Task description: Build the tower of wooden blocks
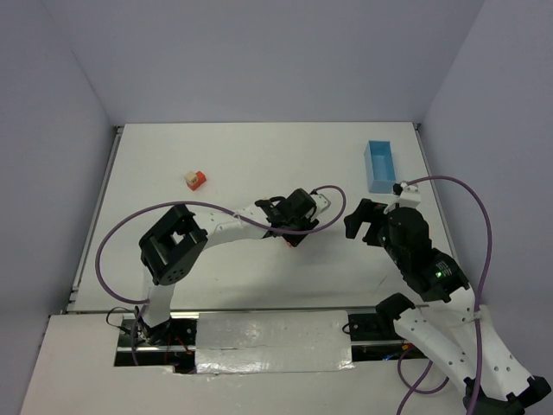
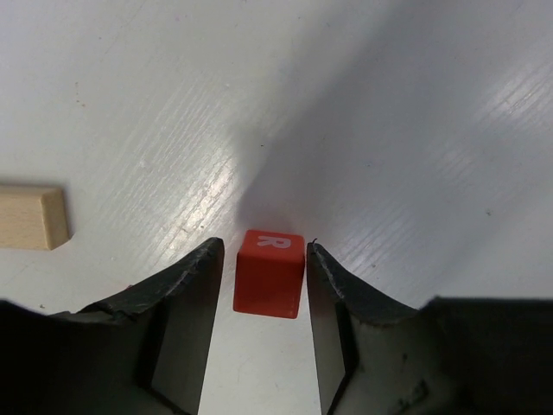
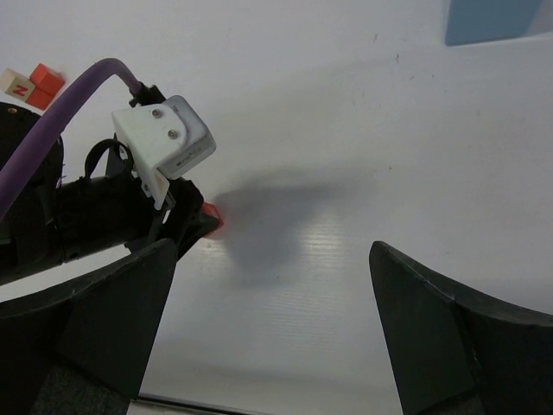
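A red-orange cube [image 2: 270,272] marked "R" rests on the white table between the fingers of my left gripper [image 2: 263,252]. The jaws stand close on both sides with thin gaps, and the gripper is half open and closing. In the top view this gripper [image 1: 292,235] is at the table's middle, with a sliver of the cube [image 1: 288,241] showing under it. A tan flat slab [image 2: 30,216] lies to the left of it. A small red-orange and tan cluster of blocks [image 1: 195,179] sits at the far left and also shows in the right wrist view [image 3: 30,85]. My right gripper [image 3: 272,259] [image 1: 363,223] is wide open and empty, right of the left gripper.
A light blue rectangular box [image 1: 380,166] stands at the back right, near the table's right edge; its corner shows in the right wrist view [image 3: 492,19]. The left arm's purple cable [image 1: 259,220] loops over the middle. Grey walls close in the table.
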`<state>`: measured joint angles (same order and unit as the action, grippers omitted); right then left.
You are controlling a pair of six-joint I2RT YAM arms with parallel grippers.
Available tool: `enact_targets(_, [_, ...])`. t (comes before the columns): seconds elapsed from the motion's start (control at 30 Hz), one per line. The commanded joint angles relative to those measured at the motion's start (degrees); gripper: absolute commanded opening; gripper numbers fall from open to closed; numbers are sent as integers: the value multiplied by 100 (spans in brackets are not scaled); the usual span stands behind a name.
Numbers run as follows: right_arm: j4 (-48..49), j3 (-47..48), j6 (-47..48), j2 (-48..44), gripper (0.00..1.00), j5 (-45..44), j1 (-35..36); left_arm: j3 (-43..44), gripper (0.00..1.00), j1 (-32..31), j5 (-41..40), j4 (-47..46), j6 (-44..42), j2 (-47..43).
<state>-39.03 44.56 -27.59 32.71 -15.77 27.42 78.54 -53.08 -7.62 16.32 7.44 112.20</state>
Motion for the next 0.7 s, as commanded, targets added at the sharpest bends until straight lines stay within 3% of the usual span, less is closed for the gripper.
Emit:
enact_targets(0.0, [167, -61, 52, 7, 100, -5, 35, 38, 55, 8, 67, -58, -76, -146])
enact_targets(0.07, [167, -61, 52, 7, 100, -5, 35, 56, 41, 8, 59, -32, -59, -120])
enact_targets(0.3, [185, -70, 61, 25, 100, 30, 35, 73, 17, 8, 6, 38, 3, -146])
enact_targets(0.67, [176, -61, 52, 7, 100, 30, 44, 495, 3, 385, -381, 416, 258, -321])
